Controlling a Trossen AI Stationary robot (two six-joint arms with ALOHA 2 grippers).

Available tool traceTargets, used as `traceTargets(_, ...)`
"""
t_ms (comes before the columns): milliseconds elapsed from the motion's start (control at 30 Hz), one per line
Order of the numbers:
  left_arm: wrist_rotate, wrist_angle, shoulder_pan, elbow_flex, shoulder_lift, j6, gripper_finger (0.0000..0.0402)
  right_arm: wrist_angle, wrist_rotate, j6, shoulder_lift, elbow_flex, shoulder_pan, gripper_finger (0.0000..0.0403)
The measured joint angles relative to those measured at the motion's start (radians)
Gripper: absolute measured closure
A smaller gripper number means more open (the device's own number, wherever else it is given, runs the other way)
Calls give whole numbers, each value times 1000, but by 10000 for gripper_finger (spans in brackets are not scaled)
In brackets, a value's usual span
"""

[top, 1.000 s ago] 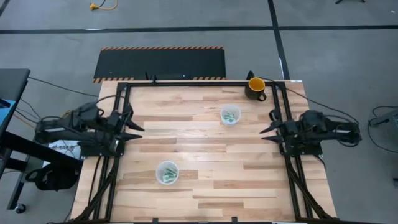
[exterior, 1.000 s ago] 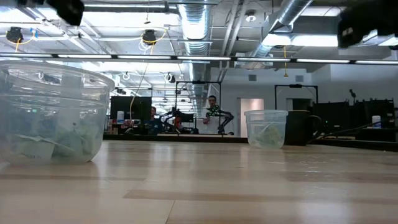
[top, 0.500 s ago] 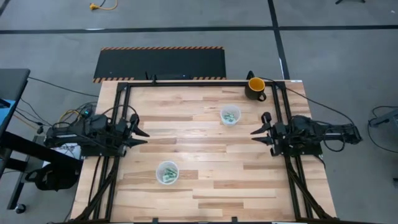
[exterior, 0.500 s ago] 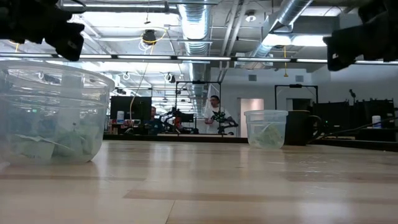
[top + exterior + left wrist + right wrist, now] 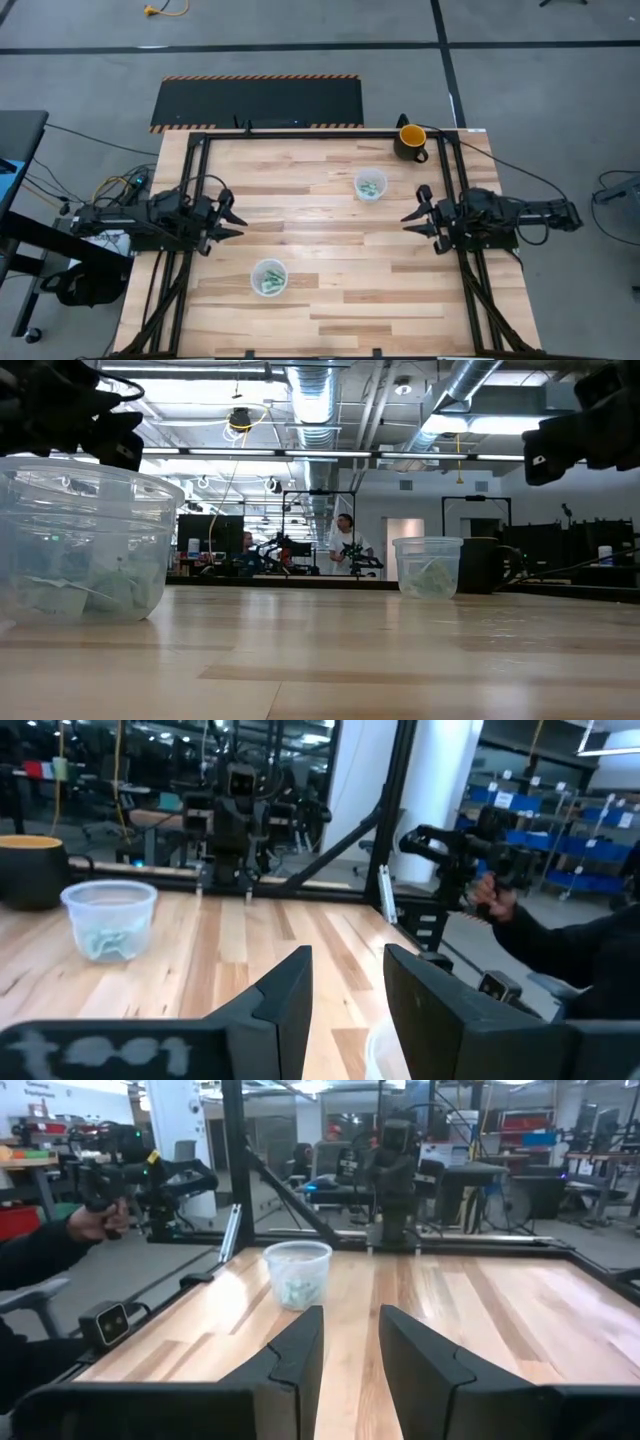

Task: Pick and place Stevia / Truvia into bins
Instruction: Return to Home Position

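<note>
**Visitor:** Where do the Stevia sachets (image 5: 372, 187) lie?

**Guide:** Inside the two clear cups. The first cup (image 5: 359, 183) stands near the dark mug (image 5: 411, 140), a little inward from it on the tabletop (image 5: 330, 320). Pale green packets show through its wall. The second cup (image 5: 255, 276) stands well apart from the mug, diagonally across the boards, and it also holds green packets.

**Visitor:** And the two tools?

**Guide:** The right tool (image 5: 412, 215) hangs above the boards along the mug's own edge of the tabletop, near the mug. Its two fingers are spread apart and grip nothing. The left tool (image 5: 233, 214) hangs at the edge opposite the mug, well apart from it. Its fingers are likewise parted and it carries nothing. Each tool points inward, toward the other, and both are raised clear of the cups.
</note>
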Motion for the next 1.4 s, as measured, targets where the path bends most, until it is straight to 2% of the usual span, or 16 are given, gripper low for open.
traceTargets(300,19,0,-1,0,3,4,287,-2,9,-2,27,0,0,310)
traceTargets(600,-13,-4,-1,-1,3,5,287,-2,10,-2,27,0,0,310)
traceTargets(1400,-15,-5,-1,-2,3,20,287,-2,11,-2,27,0,0,310)
